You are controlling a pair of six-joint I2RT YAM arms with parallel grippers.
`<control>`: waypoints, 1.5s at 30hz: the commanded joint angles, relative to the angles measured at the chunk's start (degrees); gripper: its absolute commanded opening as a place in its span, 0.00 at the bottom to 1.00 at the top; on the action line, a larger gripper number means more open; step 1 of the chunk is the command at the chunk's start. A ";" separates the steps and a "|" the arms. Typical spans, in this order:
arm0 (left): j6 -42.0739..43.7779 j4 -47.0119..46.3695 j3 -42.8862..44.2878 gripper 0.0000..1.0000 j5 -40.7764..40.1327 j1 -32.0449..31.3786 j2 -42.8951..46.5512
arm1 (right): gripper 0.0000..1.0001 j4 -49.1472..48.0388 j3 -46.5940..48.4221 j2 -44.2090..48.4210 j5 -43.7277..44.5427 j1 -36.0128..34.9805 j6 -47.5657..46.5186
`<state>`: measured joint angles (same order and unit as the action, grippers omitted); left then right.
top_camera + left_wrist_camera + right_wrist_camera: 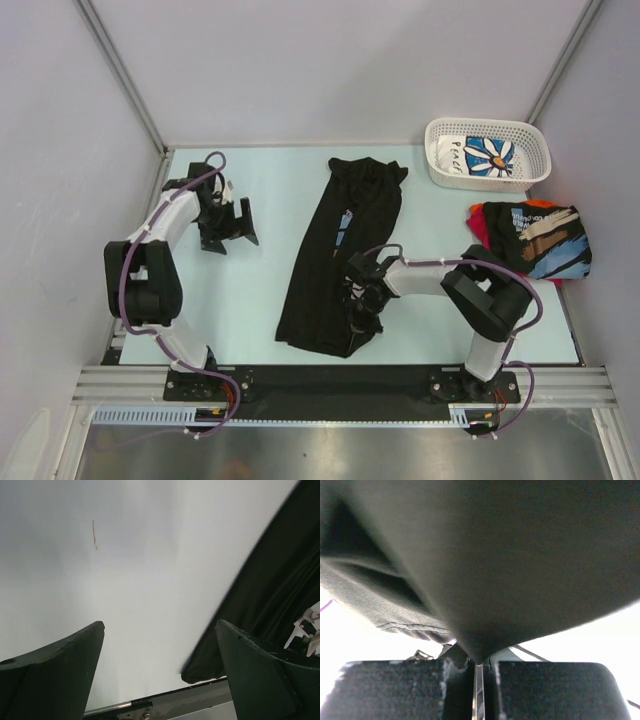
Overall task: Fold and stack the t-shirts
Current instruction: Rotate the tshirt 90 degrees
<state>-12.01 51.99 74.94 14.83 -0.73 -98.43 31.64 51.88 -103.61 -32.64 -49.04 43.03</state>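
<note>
The left arm rises from its base, bends at a high elbow and reaches to the far left part of the table (250, 310). Its left gripper (232, 222) hangs there with the jaws spread wide and nothing between them. In the left wrist view, its two dark fingers (60, 670) frame bare tabletop.

The right arm lies low, its forearm stretched leftward. The right gripper (362, 303) is at the near right edge of the black t-shirt (325, 270) and is clamped on a fold of the cloth. In the right wrist view, the pads (395, 690) meet with a tip of black fabric pinched between them.

The shirt lies as a long narrow strip down the middle of the table, apart from the left gripper.

From above, the right fingertips are hard to pick out against the black cloth. The right wrist view is mostly blurred dark fabric, and the left wrist view shows only the shirt's edge, cut off at the right.

The white lattice basket (540, 150) at the far right holds a crumpled white daisy-print shirt (490, 155). Just nearer, a black brush-stroke shirt (540, 240) lies on a red shirt (478, 225), covering most of it.
</note>
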 commanded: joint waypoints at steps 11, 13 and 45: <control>-7.65 -15.32 3.99 1.00 16.01 -3.30 -2.29 | 0.00 11.16 -5.74 -5.63 28.95 7.46 -5.05; -12.13 -22.34 3.64 1.00 18.30 -4.45 -2.73 | 0.00 11.87 -4.42 -7.39 29.47 7.64 -4.88; -22.53 -25.27 49.16 1.00 19.19 -10.69 -39.55 | 0.83 9.15 38.90 -7.38 49.43 29.88 -23.25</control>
<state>-33.10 28.42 120.57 32.16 -11.68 -137.49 48.66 84.18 -106.48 17.69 -19.55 21.87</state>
